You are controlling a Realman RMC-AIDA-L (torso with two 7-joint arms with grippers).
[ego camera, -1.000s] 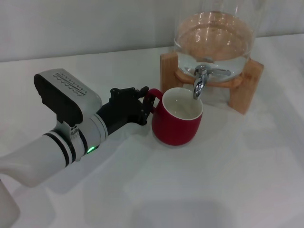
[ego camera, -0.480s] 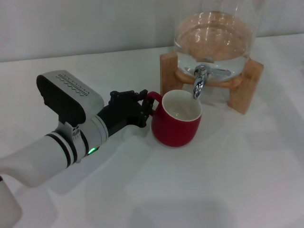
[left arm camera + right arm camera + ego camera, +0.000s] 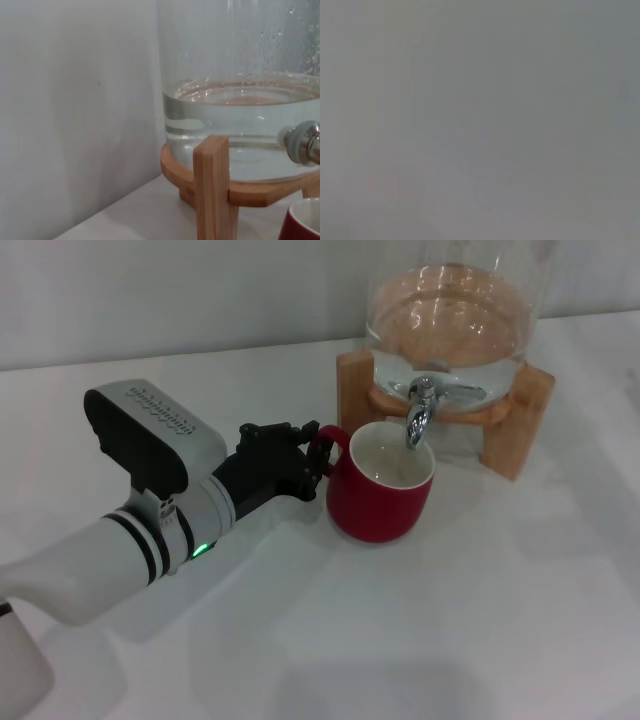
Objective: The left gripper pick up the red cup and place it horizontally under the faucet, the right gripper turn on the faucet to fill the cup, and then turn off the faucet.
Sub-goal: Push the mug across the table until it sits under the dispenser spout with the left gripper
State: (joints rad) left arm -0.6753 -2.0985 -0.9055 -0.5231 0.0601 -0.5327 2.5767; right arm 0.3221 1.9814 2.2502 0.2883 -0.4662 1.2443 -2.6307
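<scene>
Faucet (image 3: pixel 418 418) spout over red cup (image 3: pixel 380 495); left claw (image 3: pixel 312 462) grips handle.

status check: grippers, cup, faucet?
Left gripper shut on red cup handle. Cup upright on the table, mouth under the faucet; no water running. Right gripper not in view. Nothing in the way.

The cup (image 3: pixel 381 492) stands upright on the bench (image 3: pixel 480 620), directly under the faucet (image 3: pixel 421 410). The dispenser (image 3: pixel 455 315) on its stand (image 3: pixel 520 425) is behind it; the left claw (image 3: pixel 312 464) grips its handle from the left.
</scene>
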